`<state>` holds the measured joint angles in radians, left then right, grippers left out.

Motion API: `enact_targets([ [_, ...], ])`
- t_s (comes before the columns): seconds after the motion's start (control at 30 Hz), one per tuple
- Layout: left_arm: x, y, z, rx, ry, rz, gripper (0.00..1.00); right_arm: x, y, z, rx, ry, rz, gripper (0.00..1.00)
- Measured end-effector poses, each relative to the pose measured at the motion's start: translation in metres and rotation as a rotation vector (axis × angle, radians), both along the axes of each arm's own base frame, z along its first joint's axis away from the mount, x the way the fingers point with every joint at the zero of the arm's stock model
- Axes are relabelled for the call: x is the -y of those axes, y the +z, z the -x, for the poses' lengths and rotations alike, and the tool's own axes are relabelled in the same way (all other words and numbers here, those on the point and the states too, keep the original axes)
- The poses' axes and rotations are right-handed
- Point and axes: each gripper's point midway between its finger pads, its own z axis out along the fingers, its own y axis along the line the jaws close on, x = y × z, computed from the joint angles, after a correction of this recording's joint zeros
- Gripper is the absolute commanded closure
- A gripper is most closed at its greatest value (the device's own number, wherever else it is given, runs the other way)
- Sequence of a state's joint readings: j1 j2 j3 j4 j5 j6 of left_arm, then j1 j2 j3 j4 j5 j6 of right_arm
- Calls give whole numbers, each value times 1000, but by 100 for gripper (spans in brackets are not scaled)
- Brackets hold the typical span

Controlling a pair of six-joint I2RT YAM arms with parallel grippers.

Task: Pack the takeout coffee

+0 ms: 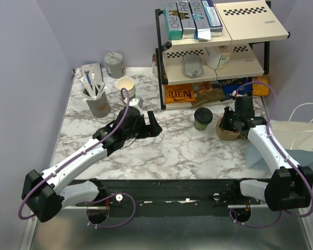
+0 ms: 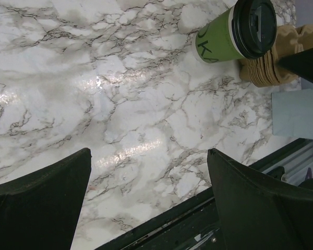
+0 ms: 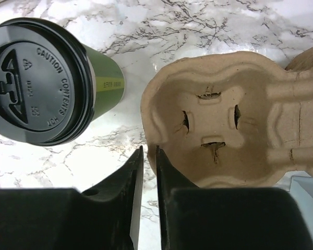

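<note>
**Operator:** So, where does the takeout coffee stand?

**Spotter:** Your takeout coffee [image 1: 202,118] is upright on the marble table [image 1: 177,151], black lid on, in front of the wire rack [image 1: 159,57]. The stack of pulp cup carriers [image 3: 224,104] sits just to its right. Your right wrist camera shows a thin strip of marble between the two.

**Operator:** What stands around it, and what blocks me?

**Spotter:** From your left gripper [image 2: 148,153], open marble runs up to the cup. Your right gripper [image 3: 148,151] hangs low over the carrier stack's near rim, beside the cup. A white paper bag [image 1: 292,133] lies at the table's right edge, against your right arm. Well behind your left arm are a stack of lidless cups [image 1: 126,86], a grey holder [image 1: 99,107] full of sticks and a grey can [image 1: 115,64].

**Operator:** And my fingers?

**Spotter:** Your left pair is spread wide and holds nothing. Your right pair is drawn almost together, with only a narrow slit between. The tips are at the carrier stack's edge, and I cannot tell whether they nip it.

**Operator:** Count them for me.

**Spotter:** One lidded coffee, one stack of carriers, one bag, one cup stack, one holder, one can, one rack and your two arms.
</note>
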<state>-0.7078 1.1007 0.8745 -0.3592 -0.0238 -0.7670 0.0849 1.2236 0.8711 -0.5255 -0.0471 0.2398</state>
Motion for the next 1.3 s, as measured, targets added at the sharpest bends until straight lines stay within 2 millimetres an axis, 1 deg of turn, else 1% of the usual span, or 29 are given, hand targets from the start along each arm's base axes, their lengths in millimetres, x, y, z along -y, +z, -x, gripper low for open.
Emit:
enact_targets([
  [0.07, 1, -2, 0, -5, -3, -2, 1, -1, 0, 0, 2, 2, -2, 70],
  [0.1, 1, -2, 0, -6, -3, -2, 1, -1, -1, 0, -2, 3, -2, 63],
  [0.43, 3, -6, -1, -15, -8, -6, 1, 0, -14, -3, -45, 4, 6, 64],
  [0.57, 3, -6, -1, -15, -7, -6, 1, 6, -22, -5, -67, -21, 33, 63],
  [0.6, 3, -6, -1, -15, -8, -6, 1, 7, -24, -5, -75, -29, 37, 61],
  [0.67, 3, -6, -1, -15, -8, -6, 1, 8, -25, -6, -74, -33, 43, 61],
  [0.7, 3, -6, -1, -14, -8, -5, 1, 8, -25, -6, -72, -35, 44, 69],
  [0.77, 3, -5, -1, -13, -8, -4, 1, 8, -24, -7, -68, -33, 46, 79],
  [0.8, 3, -5, -1, -11, -8, -2, 1, 8, -24, -8, -65, -31, 48, 87],
  [0.83, 4, -4, -2, -10, -8, -1, 1, 8, -24, -8, -62, -27, 46, 89],
  [1.0, 6, -5, -1, -16, -20, 5, 1, 2, -23, -5, -56, -1, 11, 96],
  [1.07, 7, -5, 0, -17, -27, 9, 1, -2, -22, 1, -45, 17, -15, 96],
  [1.2, 9, -5, 1, -22, -32, 16, 1, -23, -19, 27, -30, 86, -81, 96],
  [1.3, 8, -8, 4, -30, -33, 22, 1, -54, -18, 54, -58, 185, -113, 96],
])
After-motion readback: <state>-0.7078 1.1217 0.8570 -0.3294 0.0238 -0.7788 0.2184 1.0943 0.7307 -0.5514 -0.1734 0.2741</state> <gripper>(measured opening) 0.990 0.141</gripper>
